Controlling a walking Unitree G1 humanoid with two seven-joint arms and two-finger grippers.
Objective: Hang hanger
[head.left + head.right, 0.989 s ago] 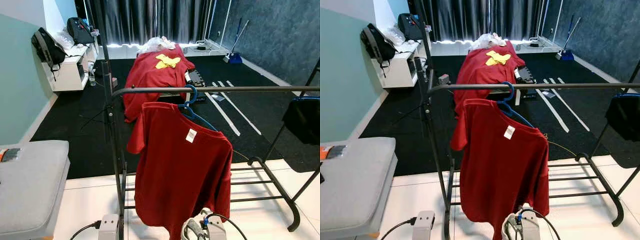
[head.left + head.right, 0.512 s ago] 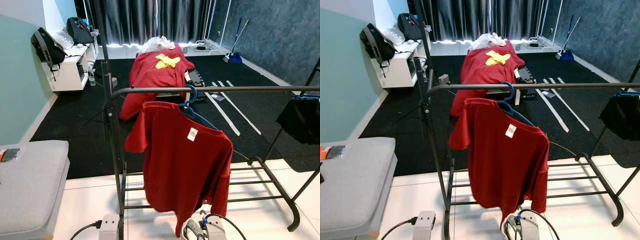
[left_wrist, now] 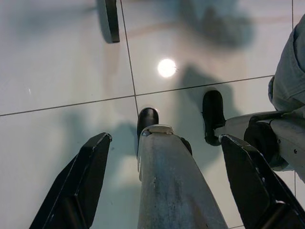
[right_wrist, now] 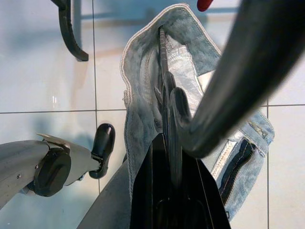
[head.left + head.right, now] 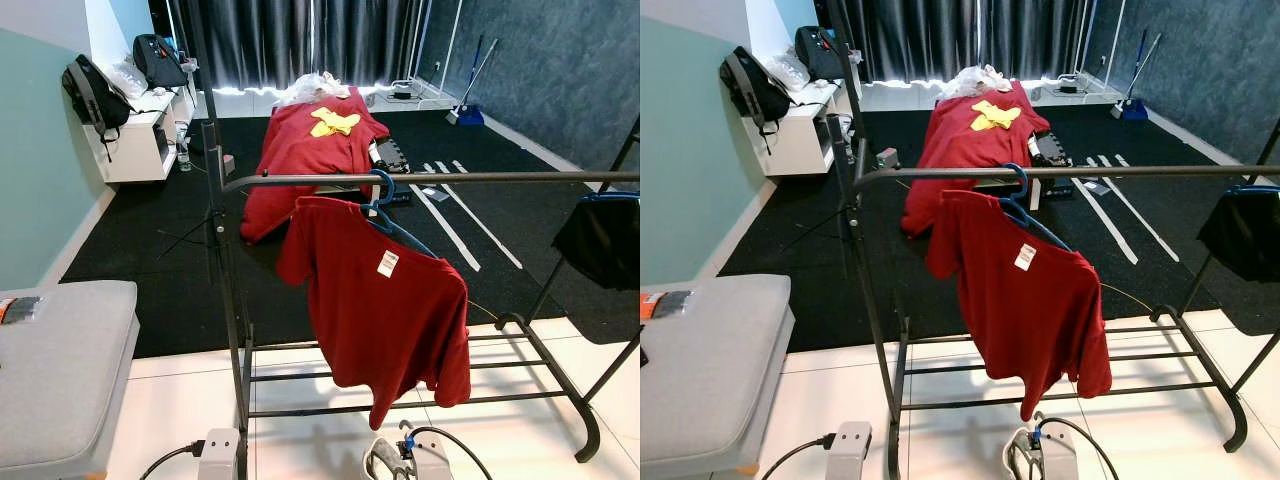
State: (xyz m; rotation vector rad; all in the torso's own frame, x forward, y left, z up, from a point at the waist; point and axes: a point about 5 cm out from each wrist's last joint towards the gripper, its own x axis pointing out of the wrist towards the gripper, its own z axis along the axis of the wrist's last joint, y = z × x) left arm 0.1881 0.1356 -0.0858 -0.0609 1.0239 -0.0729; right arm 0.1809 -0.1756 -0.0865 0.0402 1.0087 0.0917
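Red shirt hangs on blue hanger from rack rail; black garment at three o'clock. Left gripper spread, idle; right gripper clenched on the denim's hanger.

Two red shirts, two blue hangers, one garment rack, two backpacks, one grey bench

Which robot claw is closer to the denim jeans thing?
Right. The right claw is clamped on the hanger holding the denim cloth; the left claw hangs open over bare floor tiles.
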